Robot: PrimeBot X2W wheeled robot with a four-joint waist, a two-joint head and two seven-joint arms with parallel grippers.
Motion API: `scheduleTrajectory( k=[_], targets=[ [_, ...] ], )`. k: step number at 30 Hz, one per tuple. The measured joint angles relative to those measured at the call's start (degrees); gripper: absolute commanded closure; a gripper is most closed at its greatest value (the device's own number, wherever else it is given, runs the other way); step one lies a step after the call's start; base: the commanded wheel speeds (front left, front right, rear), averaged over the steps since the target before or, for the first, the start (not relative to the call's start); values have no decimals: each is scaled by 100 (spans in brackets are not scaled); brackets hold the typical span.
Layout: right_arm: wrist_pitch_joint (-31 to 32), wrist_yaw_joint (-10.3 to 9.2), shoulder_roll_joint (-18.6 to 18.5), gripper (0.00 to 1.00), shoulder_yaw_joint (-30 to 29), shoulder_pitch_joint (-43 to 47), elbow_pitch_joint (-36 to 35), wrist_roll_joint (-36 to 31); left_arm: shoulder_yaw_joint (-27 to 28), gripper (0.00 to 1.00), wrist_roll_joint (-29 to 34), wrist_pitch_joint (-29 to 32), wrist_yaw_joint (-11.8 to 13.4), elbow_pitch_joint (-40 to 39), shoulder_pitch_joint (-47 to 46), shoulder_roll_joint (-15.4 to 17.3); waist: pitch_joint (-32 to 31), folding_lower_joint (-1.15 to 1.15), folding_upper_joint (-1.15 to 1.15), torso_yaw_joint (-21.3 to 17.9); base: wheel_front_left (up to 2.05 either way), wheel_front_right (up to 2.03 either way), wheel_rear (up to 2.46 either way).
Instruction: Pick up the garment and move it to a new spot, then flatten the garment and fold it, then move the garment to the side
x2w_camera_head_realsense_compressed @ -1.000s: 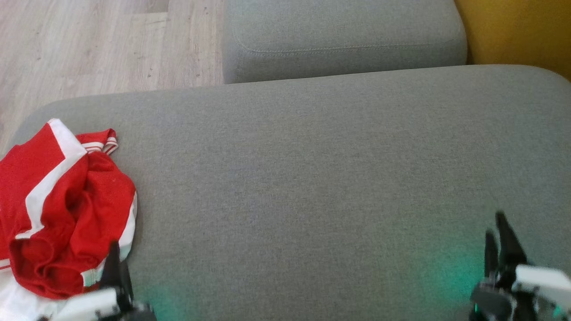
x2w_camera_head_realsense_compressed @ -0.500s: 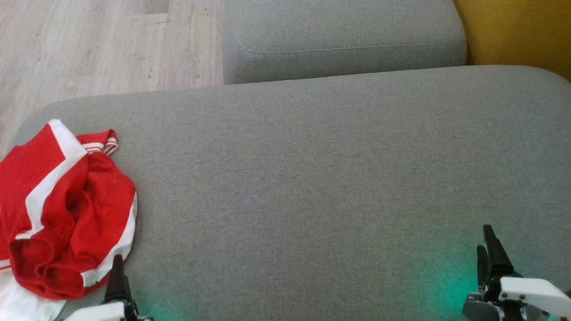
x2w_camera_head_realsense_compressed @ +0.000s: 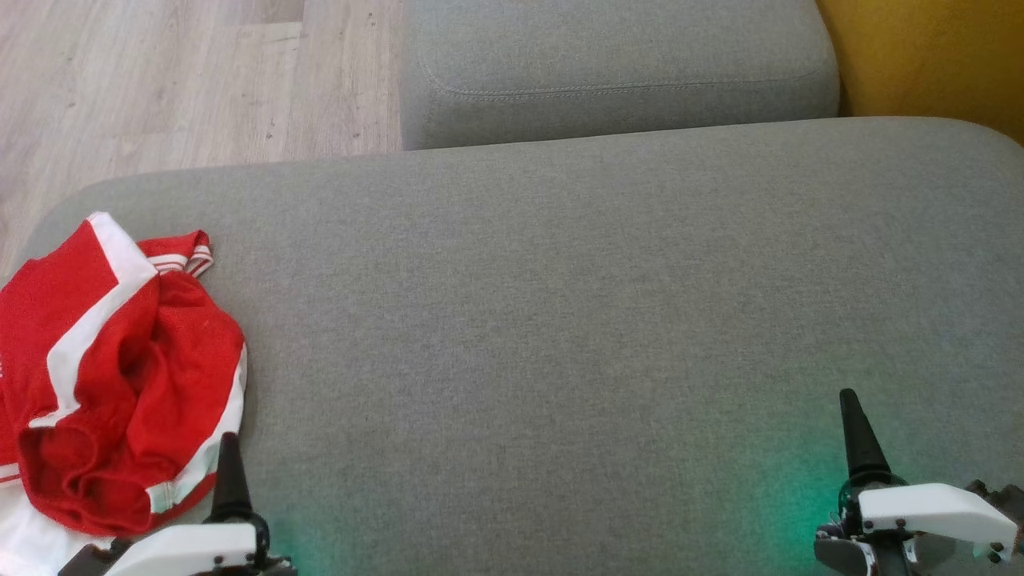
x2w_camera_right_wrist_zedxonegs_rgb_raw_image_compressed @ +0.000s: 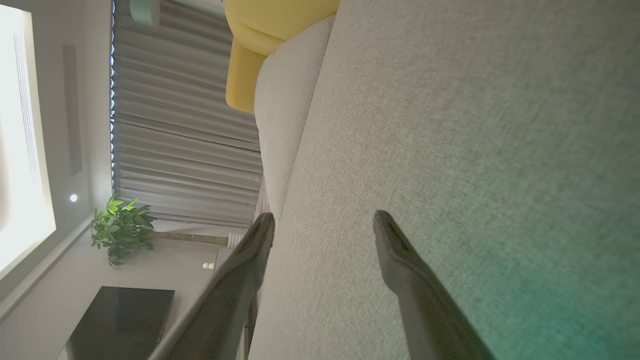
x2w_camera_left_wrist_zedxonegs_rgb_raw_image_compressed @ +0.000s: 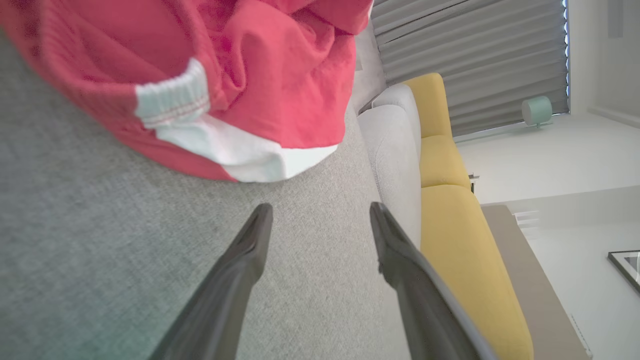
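Nearest the robot, the left pincer is seen with its two dark fingers spread wide and nothing between them, poised low over the grey sofa seat, just short of the garment's near edge. The right pincer is likewise spread and empty, well apart from the cloth, over bare upholstery at the seat's right side.

Just beyond the left fingers, the garment lies crumpled at the seat's left end, red with white bands; part of it seems to spill over the near left edge. It is judged to be light, soft and limp: it can be expected to sag and unfold when lifted, not to keep its shape. No fragility is suspected, though thin cloth may slip from smooth fingers. A firmer hold is likely offered by the ribbed white cuff or the doubled white hem beside it, where the fabric is thicker.

Farther off, a second grey cushion and the wooden floor are seen.
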Motion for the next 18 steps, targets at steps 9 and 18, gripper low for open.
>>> scheduleTrajectory(
  k=[9,18],
  targets=[
    [-160,0,-1,0,153,-86,-27,-658,-102,0,555,-154,110,-122,0,1,-21,1,0,18,0,0,0],
    [-316,0,-1,0,293,-84,-64,-1323,-254,0,1170,-323,209,-236,0,1,-53,0,0,35,0,0,0]
  ],
)
